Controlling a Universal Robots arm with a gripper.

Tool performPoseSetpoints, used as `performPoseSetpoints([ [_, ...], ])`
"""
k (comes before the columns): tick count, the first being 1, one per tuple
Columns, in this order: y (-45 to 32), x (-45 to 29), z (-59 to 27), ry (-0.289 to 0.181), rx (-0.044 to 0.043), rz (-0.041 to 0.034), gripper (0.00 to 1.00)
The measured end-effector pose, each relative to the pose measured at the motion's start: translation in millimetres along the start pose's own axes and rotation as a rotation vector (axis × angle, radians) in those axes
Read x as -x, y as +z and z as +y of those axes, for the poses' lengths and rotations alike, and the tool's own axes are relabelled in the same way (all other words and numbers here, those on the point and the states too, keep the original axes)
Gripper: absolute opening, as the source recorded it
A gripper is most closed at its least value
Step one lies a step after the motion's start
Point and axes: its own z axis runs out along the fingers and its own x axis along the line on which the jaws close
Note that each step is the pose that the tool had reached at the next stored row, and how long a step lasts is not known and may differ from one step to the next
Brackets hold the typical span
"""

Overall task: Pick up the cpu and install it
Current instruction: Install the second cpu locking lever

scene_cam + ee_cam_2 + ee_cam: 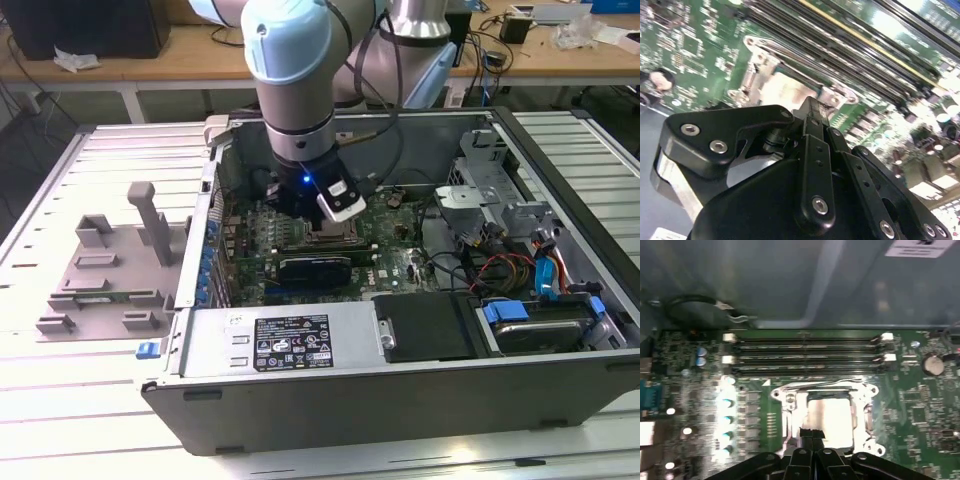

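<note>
Resting open-sided on the slatted table [60, 420]: computer case [400, 400], holding a green circuit board [400, 240], a black finned block [315, 268], cables and a blue-tabbed drive bay [520, 315].

Arm [290, 70]: reaching down into the case, over the board's middle.

Grey plastic fixture [110, 270]: on the table at the exterior view's left of the case, posts upright, well apart from the arm.

Socket frame [867, 412]: silver metal, beside the long memory slots [805, 352].

Gripper [810, 434]: fingers drawn together, tips at the near edge of the chip; they do not pinch it; whether they touch it cannot be told.

Cpu [832, 420]: pale silver square lying inside the socket frame, seemingly flat; also seen in the second wrist view [785, 92].

Risk, as judged: if the chip sits slightly askew, downward pressure could bend the socket contacts; a sideways drag of the closed fingertips could shift it off its seat.
</note>
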Motion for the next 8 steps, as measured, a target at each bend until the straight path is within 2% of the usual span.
performPoseSetpoints([
  [3, 1.8, 9.0, 3.7, 0.000, 0.0003, -0.0075, 0.11],
  [6, 3.2, 11.6, 9.1, -0.001, 0.0004, -0.0139, 0.11],
  [8, 3.4, 12.2, 9.8, 0.001, 0.0001, -0.0144, 0.11],
])
